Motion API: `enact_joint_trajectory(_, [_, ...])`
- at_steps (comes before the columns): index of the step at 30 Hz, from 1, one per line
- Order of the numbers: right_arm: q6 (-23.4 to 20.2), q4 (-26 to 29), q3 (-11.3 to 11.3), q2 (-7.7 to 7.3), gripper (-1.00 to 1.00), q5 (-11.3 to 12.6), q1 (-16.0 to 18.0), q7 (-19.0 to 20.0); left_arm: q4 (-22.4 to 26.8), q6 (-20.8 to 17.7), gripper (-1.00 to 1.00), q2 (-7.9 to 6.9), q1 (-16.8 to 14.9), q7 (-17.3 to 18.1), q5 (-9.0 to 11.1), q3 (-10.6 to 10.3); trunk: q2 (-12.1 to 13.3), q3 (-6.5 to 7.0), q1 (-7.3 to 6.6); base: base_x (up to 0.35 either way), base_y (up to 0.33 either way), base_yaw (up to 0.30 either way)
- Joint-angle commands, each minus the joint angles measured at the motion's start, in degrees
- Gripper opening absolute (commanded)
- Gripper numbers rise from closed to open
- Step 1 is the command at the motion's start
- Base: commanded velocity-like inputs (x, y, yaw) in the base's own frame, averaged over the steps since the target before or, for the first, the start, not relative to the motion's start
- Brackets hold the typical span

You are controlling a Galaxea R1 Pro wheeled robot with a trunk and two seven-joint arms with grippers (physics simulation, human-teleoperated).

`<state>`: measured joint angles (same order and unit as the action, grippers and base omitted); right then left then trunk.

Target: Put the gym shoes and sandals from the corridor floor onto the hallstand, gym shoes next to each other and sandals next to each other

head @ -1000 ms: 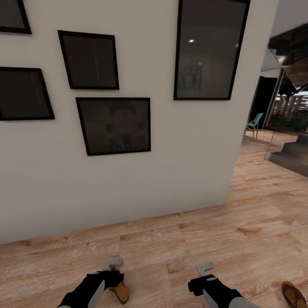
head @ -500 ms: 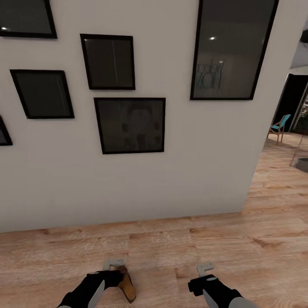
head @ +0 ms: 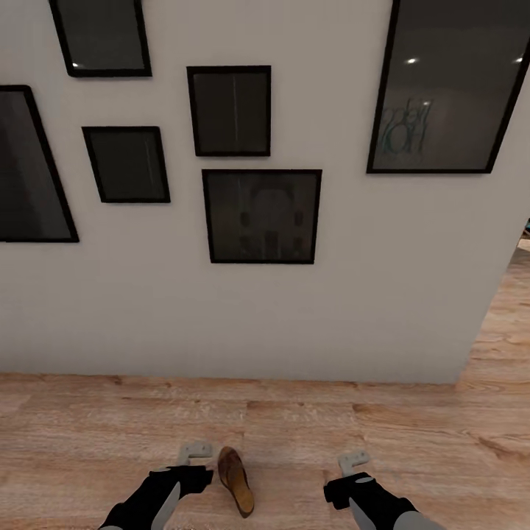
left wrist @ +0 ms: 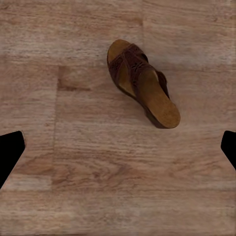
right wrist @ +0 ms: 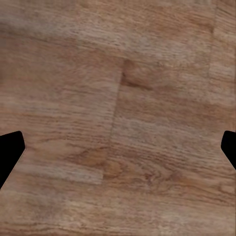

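Your left gripper (head: 193, 454) hangs low over the light brown wood-grain plank floor (head: 412, 434) with its jaws spread wide and holding nothing, and the flat brown leather slip-on sandal with the dark wide strap and tan footbed (head: 235, 480) lies on the planks just beside it, toward your right; in the left wrist view the same sandal (left wrist: 142, 83) sits ahead of the jaws and off to one side, turned at a slant. Your right gripper (head: 353, 461) is likewise wide and empty over bare boards. The likely slip, as I judge it: drop straight down from here and one finger lands on the strap or the sole edge, skidding the sandal across the smooth floor (a flat shoe offers little to pinch). You are also close to the white wall with black-framed pictures (head: 346, 294), so a forward lunge may bring the arms against it
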<state>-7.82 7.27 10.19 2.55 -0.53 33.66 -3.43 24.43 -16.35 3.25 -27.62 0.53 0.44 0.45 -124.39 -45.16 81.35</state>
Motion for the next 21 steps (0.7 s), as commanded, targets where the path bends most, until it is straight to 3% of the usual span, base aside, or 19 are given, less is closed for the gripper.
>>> enact_joint_trajectory(1, [0.0, 0.01, 0.0, 0.0, 1.0, 0.0, 0.0, 0.0, 0.0, 0.0, 1.0, 0.0, 0.01, 0.0, 0.0, 0.01, 0.0, 0.02, 0.0, 0.0, -0.164, 0.288])
enact_joint_trajectory(12, [0.0, 0.02, 0.0, 0.0, 1.0, 0.0, 0.0, 0.0, 0.0, 0.0, 1.0, 0.0, 0.02, 0.0, 0.0, 0.07, 0.0, 0.29, 0.0, 0.0, -0.254, 0.275])
enact_joint_trajectory(21, [0.0, 0.03, 0.0, 0.0, 1.0, 0.0, 0.0, 0.0, 0.0, 0.0, 1.0, 0.0, 0.01, 0.0, 0.0, 0.13, 0.0, 0.36, 0.0, 0.0, -0.295, 0.078])
